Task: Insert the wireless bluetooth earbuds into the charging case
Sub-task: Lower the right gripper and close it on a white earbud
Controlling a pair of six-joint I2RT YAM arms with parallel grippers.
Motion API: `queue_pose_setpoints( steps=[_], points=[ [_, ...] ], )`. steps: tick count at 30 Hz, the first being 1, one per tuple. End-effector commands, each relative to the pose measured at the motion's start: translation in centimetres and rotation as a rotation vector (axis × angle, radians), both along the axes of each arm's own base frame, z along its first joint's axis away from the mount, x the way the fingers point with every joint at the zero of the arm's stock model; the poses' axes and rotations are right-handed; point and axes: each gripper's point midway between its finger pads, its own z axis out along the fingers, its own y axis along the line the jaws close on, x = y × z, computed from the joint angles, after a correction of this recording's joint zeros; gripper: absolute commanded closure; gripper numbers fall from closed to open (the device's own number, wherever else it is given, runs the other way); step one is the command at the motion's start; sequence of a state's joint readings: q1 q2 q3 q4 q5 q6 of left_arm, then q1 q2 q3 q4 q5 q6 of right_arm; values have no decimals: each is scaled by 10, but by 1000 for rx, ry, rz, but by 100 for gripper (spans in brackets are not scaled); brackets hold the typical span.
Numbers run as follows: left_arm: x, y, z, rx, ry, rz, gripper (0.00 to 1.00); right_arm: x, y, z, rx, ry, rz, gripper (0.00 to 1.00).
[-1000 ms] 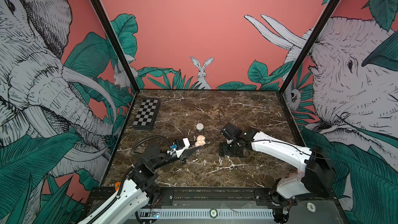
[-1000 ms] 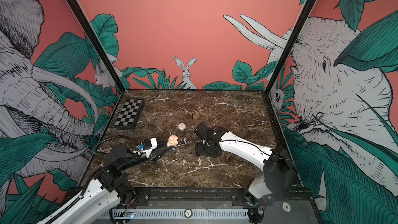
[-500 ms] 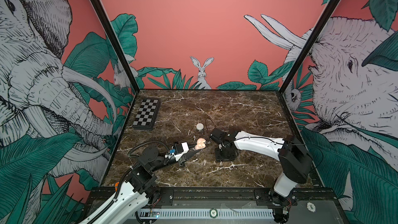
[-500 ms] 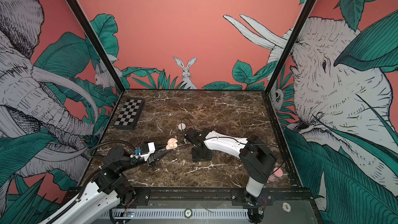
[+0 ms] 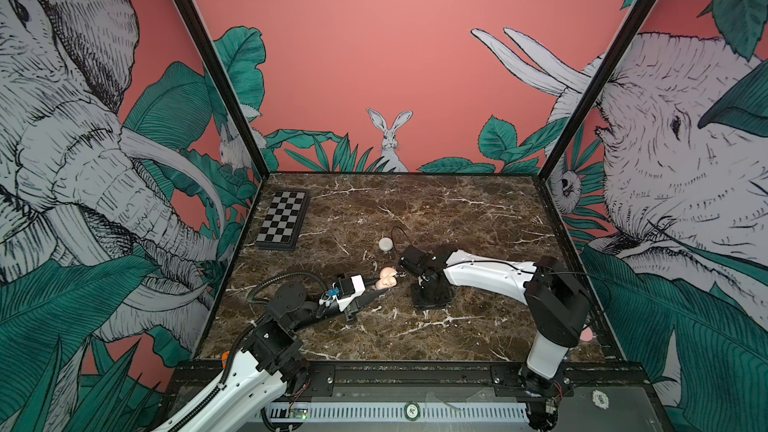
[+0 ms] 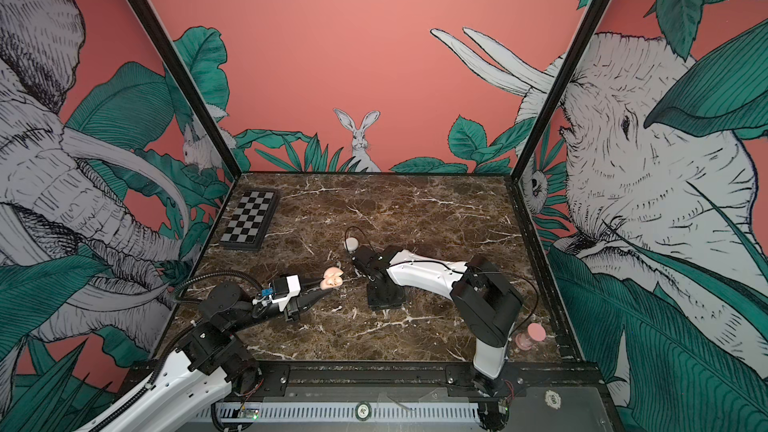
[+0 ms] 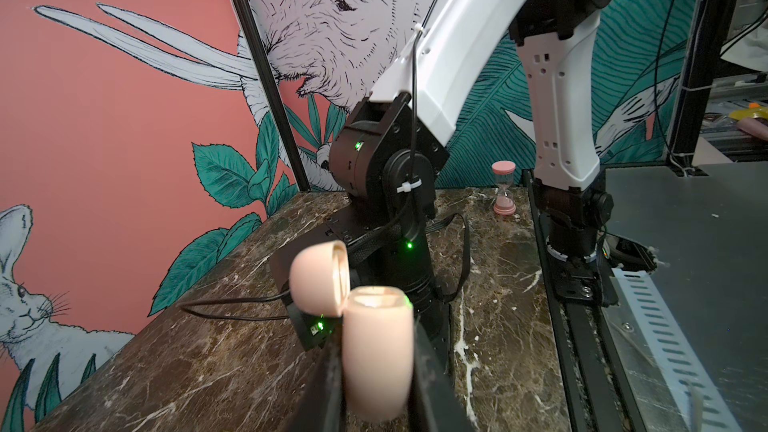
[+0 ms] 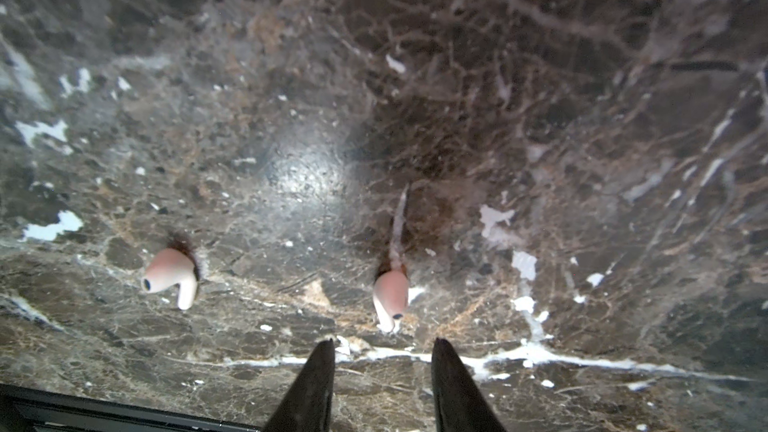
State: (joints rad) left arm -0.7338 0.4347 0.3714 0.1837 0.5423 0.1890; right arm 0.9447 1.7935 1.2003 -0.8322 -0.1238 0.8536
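**Empty right claw above loose earbuds**

The right claw [image 8: 383, 342], tips apart and empty, hangs just beside one earbud [image 8: 390, 297]. The other earbud [image 8: 170, 274] lies apart on the desk [image 8: 540, 97]. Just left, the left claw [image 5: 382, 288] grips the pink charging case [image 7: 376, 351], lid open. The rounded bud could skid from the tips, or the arm could knock the case. A white puck [image 5: 385, 243] sits just beyond.
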Motion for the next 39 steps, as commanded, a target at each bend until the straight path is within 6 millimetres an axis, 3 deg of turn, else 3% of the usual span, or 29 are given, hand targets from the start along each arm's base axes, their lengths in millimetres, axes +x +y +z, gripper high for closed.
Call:
queue_pose_setpoints(
  steps=[1,39],
  points=[
    [-5,-1,10,-10,-39,-22,100,1,-6,-3,-47,6,13,65],
    [-4,-5,5,14,-33,-33,100,6,-11,-19,-44,33,-25,77]
  ],
)
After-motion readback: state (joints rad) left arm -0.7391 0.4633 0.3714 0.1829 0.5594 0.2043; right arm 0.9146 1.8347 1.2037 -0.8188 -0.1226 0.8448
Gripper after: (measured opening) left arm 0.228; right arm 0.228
